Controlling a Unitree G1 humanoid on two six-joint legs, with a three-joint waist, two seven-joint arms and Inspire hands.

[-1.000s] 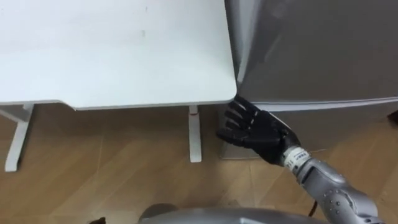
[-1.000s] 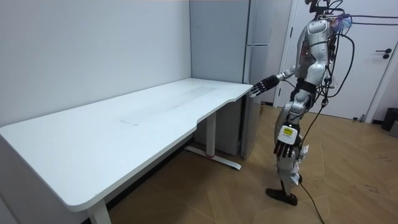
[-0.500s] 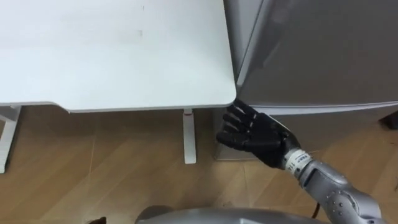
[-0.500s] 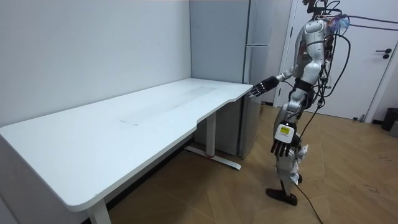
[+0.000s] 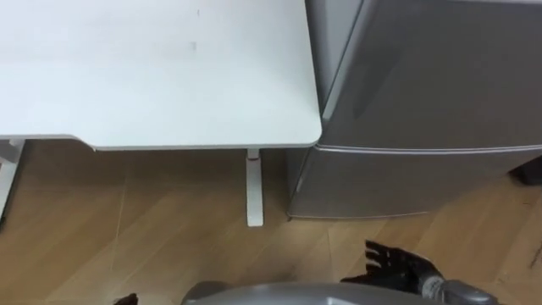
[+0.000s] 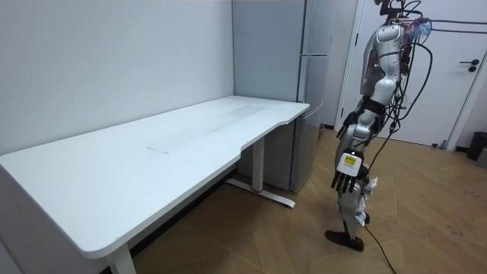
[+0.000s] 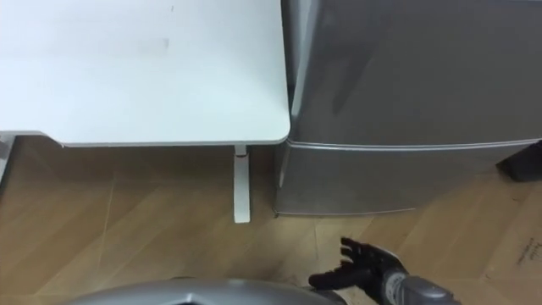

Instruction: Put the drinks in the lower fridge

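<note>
The grey fridge (image 5: 423, 76) stands right of the white table, with both doors shut. A thin seam marks off its lower door (image 5: 406, 182) (image 7: 381, 178) (image 6: 303, 156). My right hand (image 5: 391, 261) (image 7: 360, 269) is low at the bottom right, over the wooden floor and well short of the lower door. Its fingers are spread and hold nothing. In the room view my left hand (image 6: 345, 176) hangs at my side with relaxed fingers, also holding nothing. I stand facing the fridge, about a step away from it.
The white table (image 5: 152, 76) (image 6: 152, 152) has its rounded corner close against the fridge's left edge. A white table leg (image 5: 254, 186) stands on the wooden floor (image 5: 127, 237). A white room door (image 6: 456, 76) is behind me.
My right hand has left the fridge's edge beside the table corner and dropped back towards my body. The left hand still hangs at my side.
</note>
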